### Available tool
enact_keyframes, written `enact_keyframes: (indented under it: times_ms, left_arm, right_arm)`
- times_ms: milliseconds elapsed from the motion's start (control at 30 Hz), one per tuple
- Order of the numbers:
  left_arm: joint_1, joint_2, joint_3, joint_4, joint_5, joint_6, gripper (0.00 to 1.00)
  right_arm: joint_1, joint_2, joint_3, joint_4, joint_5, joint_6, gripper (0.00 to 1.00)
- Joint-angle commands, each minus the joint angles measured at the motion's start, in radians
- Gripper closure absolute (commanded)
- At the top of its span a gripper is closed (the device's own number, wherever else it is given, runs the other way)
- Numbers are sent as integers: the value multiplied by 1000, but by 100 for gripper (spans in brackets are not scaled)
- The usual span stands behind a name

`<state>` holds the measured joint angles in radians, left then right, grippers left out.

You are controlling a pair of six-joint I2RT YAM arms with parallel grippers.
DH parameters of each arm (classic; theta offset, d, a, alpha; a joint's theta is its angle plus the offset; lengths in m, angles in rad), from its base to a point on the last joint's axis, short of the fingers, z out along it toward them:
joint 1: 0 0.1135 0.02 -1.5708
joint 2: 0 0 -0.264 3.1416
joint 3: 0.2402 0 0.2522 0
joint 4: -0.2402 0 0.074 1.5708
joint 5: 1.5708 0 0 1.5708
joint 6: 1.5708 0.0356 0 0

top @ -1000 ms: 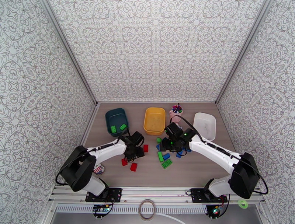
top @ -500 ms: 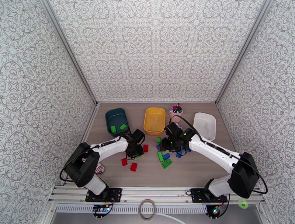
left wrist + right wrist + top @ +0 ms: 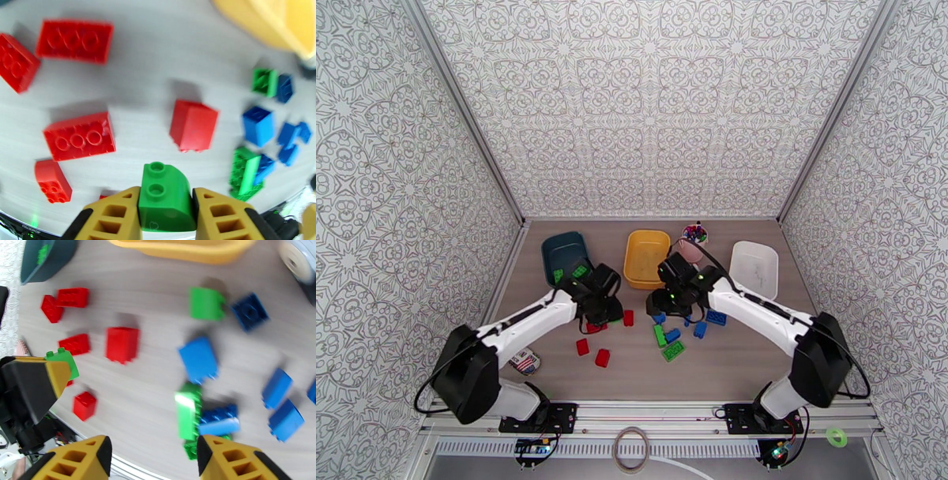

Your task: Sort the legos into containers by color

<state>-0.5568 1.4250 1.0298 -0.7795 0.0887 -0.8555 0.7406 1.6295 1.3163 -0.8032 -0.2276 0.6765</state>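
Your left gripper (image 3: 166, 215) is clamped on a small green brick (image 3: 164, 197). A yellow finger (image 3: 114, 217) presses each side of it, and its two studs face the wrist camera. From above, that gripper (image 3: 602, 314) sits just in front of the teal tub (image 3: 562, 251), over a scatter of red bricks (image 3: 79, 136) lying loose on the table (image 3: 742, 355). Two green pieces (image 3: 558, 275) already lie inside the teal tub, at its near end.

Your right gripper (image 3: 154, 461) has its jaws standing apart with nothing between them. It hangs over the mixed pile of blue bricks (image 3: 199, 358) and green bricks (image 3: 189, 413) in the middle of the table. In the overhead view it (image 3: 661, 302) is near the front corner of the yellow tub (image 3: 648, 256).

The right wrist camera also catches the left gripper at the left edge, with the held green brick poking out past its finger.

The white tub (image 3: 754, 268) stands off to the right, well apart from both grippers. The yellow tub is empty. A pink cup of pens (image 3: 694, 237) stands behind, between the yellow and white tubs, and a striped packet (image 3: 525, 363) lies by the left arm's base.
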Motion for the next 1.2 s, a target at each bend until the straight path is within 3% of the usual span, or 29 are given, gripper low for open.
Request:
enact_keyframes:
  times_ms: [0,267,533,700,833,967,1167]
  left_arm:
    - [96,-36,38,-50,30,62,68]
    - [372,5,130,-48,106,170,68]
    - [559,204,312,-47,126,254,68]
    - [596,339,414,-67,117,296,67]
    - [603,395,462,-74,120,311,53]
    - [597,386,477,-82,110,320,26]
    - [559,308,443,-99,90,333,20]
  right_arm:
    - [13,78,122,37,-80,-36,39]
    - [37,278,443,-34,-156,-96,40]
    - [36,433,705,-198,-87,-148,40]
    - [25,459,756,-267,-31,-159,39]
    - [8,425,712,-272,7,-159,39]
    - [-7,371,623,-262,35,-154,36]
    - [-19,237,409,-215,80,-122,32]
